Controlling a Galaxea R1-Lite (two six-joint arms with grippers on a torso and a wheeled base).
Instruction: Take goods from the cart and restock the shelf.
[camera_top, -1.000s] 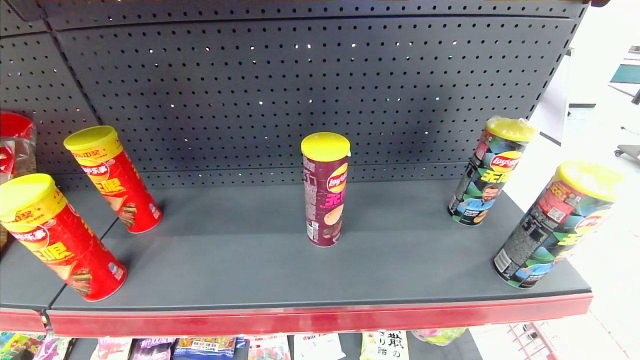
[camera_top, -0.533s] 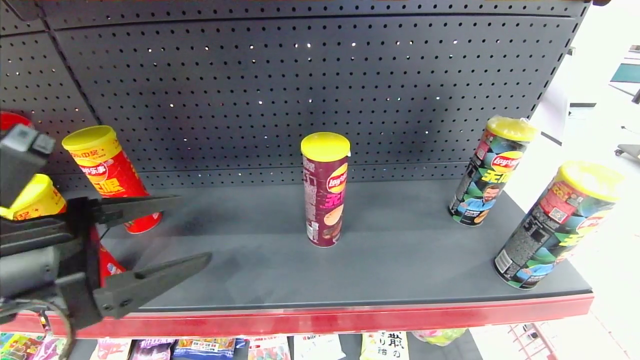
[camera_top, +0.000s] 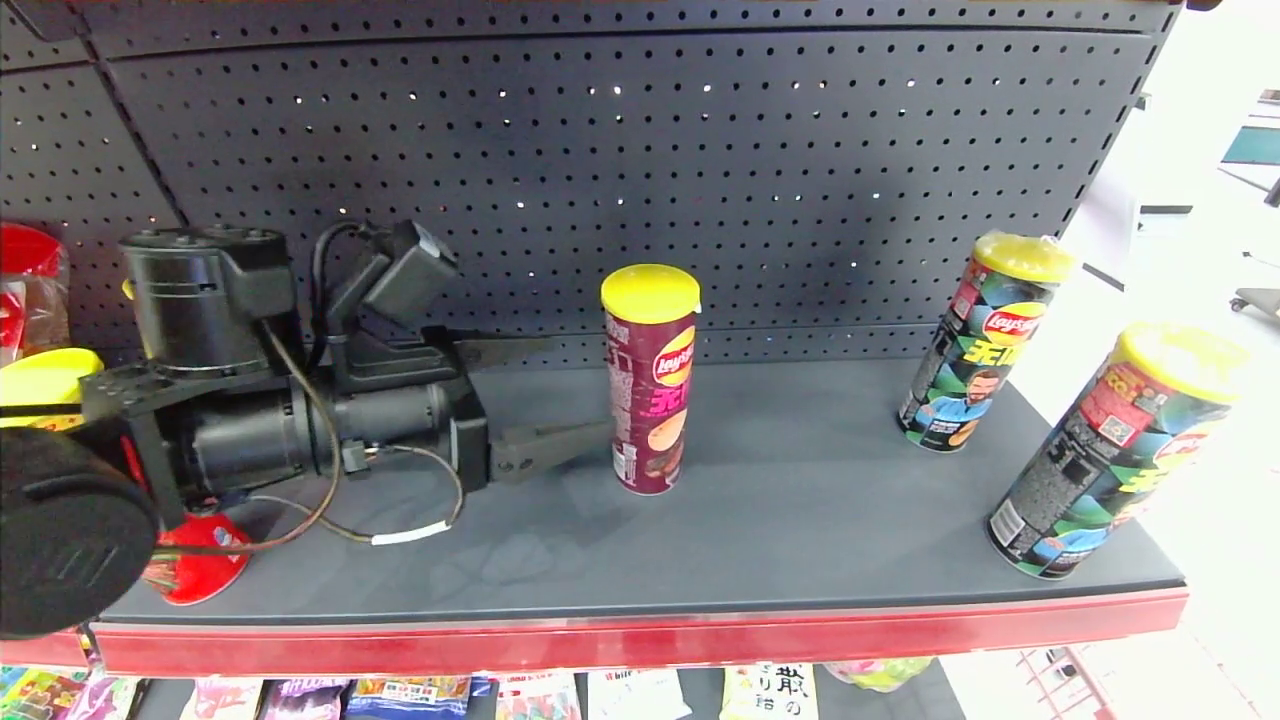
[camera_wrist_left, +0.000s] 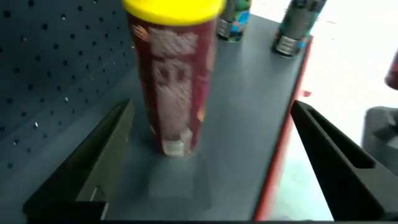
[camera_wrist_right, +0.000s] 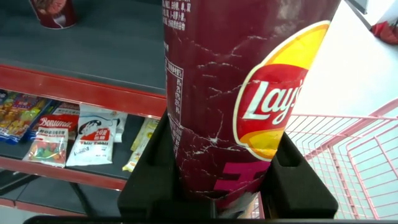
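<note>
Pegboard back wall (camera_top: 600, 180), dark grey. Grey shelf (camera_top: 800, 520) in front of it with a red front strip.

Pink wire cart (camera_wrist_right: 348, 162) at the edge of the right wrist view, cut off; its contents can't be made out.

Left arm lies across the left part of the shelf. Left gripper (camera_top: 585, 390) points at the shelf's middle, fingers spread wide and holding nothing. The left wrist view looks out between those fingers.

Standing purple can (camera_top: 650, 380), upright with a yellow lid, mid-shelf at the left gripper's fingertips. In the left wrist view it is nearer the finger on the wall side. Contact not discernible.

Gripped purple can (camera_wrist_right: 249, 99): the right gripper (camera_wrist_right: 224, 180) is clamped on its lower body, out in front of the shelf and off it. Its top is cut off.

Two dark cans at the right end, upright with yellow lids: the rear dark can (camera_top: 985, 345) near the wall, the front dark can (camera_top: 1110, 455) by the front edge. Their lower parts show blurred in the left wrist view.

Red can (camera_top: 195, 565) at front left, mostly hidden by the arm, with the base and a bit of yellow lid visible. The right wrist view catches the standing purple can's base on the shelf.

Packets (camera_top: 630, 695) on the lower shelf, cut off in the head view. The right wrist view shows more of them.
</note>
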